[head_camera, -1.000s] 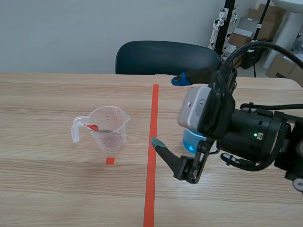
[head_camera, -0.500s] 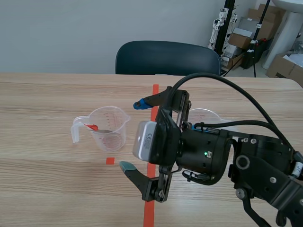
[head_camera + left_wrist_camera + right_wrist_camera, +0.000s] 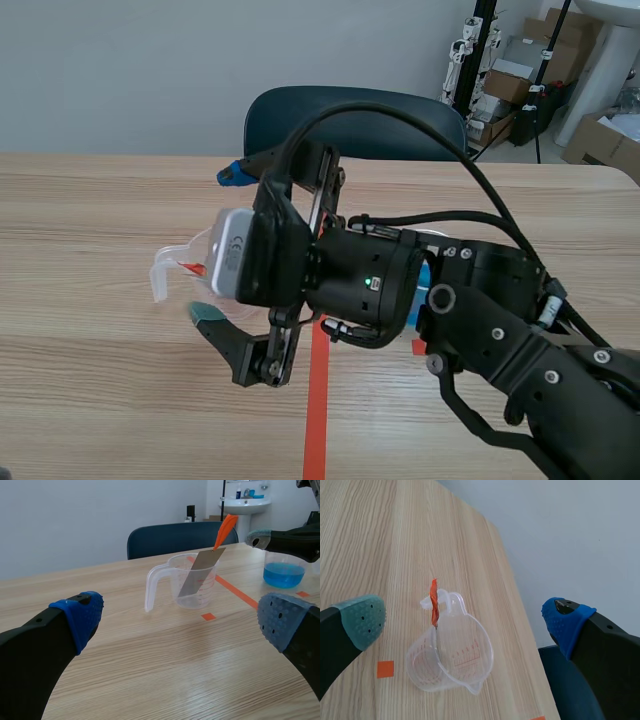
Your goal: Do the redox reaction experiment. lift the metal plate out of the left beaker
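Plastic beaker (image 3: 465, 655), metal plate (image 3: 197, 575) leaning inside, stands centre-left on the surface (image 3: 100, 380). Right hand (image 3: 218, 244) spread near it; left hand (image 3: 180, 621) open.

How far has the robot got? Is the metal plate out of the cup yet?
Not yet. Done: the right gripper is open, with the left beaker just ahead between its fingers. In hand: nothing is gripped; the metal plate leans inside the beaker, untouched. The left gripper is open too, low by the table. Left: close on the plate and lift it out.
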Controlling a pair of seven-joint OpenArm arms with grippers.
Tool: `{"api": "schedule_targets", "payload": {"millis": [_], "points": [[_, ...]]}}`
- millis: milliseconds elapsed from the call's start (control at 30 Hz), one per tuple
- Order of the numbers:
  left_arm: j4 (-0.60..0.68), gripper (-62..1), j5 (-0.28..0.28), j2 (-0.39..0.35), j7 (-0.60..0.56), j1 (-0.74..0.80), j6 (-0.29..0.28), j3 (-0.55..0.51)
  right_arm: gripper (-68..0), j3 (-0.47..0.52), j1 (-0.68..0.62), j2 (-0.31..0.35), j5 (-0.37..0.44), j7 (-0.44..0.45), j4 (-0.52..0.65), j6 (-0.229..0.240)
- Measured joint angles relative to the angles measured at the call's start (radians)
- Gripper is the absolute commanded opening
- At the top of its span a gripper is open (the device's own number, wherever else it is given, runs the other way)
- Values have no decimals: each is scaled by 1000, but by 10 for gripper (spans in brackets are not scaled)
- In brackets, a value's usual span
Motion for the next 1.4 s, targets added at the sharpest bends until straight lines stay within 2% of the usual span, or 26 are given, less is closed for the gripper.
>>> {"api": "schedule_targets", "payload": {"millis": [100, 300, 567, 633, 800, 1067, 1233, 1300, 1400], "points": [[1, 14, 0, 0, 0, 0, -35, 0, 4, -21, 24, -24, -26, -1, -44, 3], [2, 14, 0, 0, 0, 0, -35, 0, 4, -52, 46, -39, -58, -2, -131, 2], [2, 14, 0, 0, 0, 0, -35, 0, 4, -56, 46, -39, -80, 9, -134, -32], [2, 14, 0, 0, 0, 0, -35, 0, 4, -56, 46, -39, -96, 29, -134, -57], [2, 14, 0, 0, 0, 0, -35, 0, 4, -56, 46, -39, -126, 47, -133, -53], [2, 14, 0, 0, 0, 0, -35, 0, 4, -56, 46, -39, -125, 49, -133, -53], [2, 14, 0, 0, 0, 0, -35, 0, 4, -56, 46, -39, -125, 56, -133, -103], [2, 14, 0, 0, 0, 0, -35, 0, -72, -56, 46, -40, -125, 56, -133, -102], [2, 14, 0, 0, 0, 0, -35, 0, -249, -56, 46, -43, -125, 51, -133, -102]]}}
